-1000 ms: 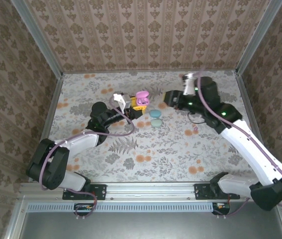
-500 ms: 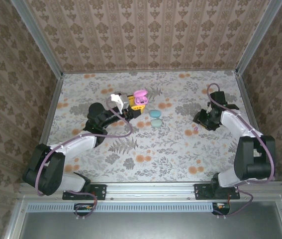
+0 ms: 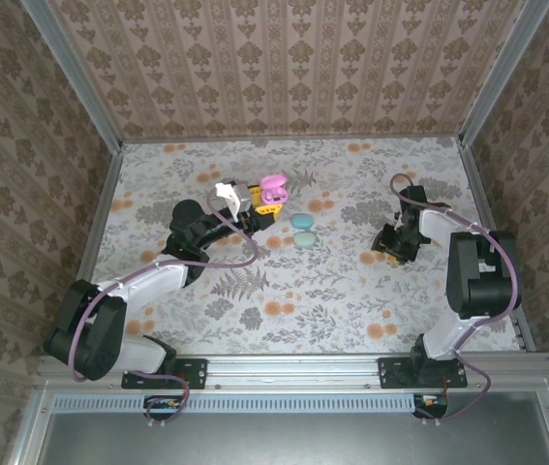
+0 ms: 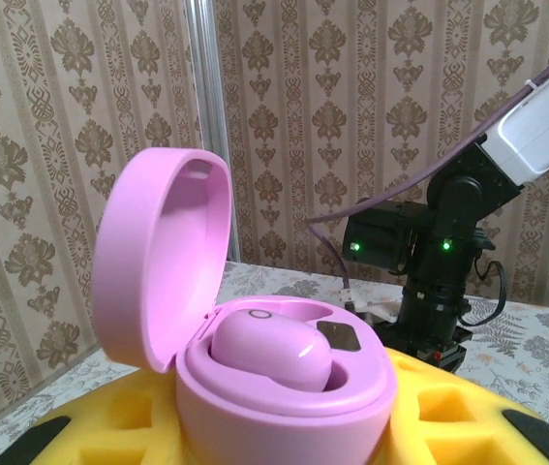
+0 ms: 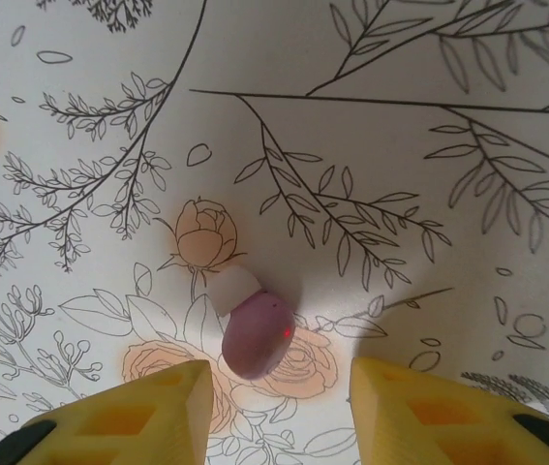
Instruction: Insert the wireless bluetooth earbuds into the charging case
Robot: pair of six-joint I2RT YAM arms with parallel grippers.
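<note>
Earbud point(image 5: 255, 334) dead ahead: pink, loose on the floral table point(image 5: 429, 77), just beyond my right claw point(image 5: 279, 387), spread wide and empty to straddle it. My left claw point(image 3: 253, 208) grips the pink charging case point(image 4: 284, 387) upright, lid open, one bud point(image 4: 269, 354) seated, so the second can drop in.

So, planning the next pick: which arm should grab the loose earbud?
Right. The right gripper, open, hangs over the earbud; the left gripper holds the open case.

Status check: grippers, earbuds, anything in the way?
Left gripper shut on open pink case, seated bud inside. Right gripper open over loose pink bud on table. Cyan case sits apart.
</note>
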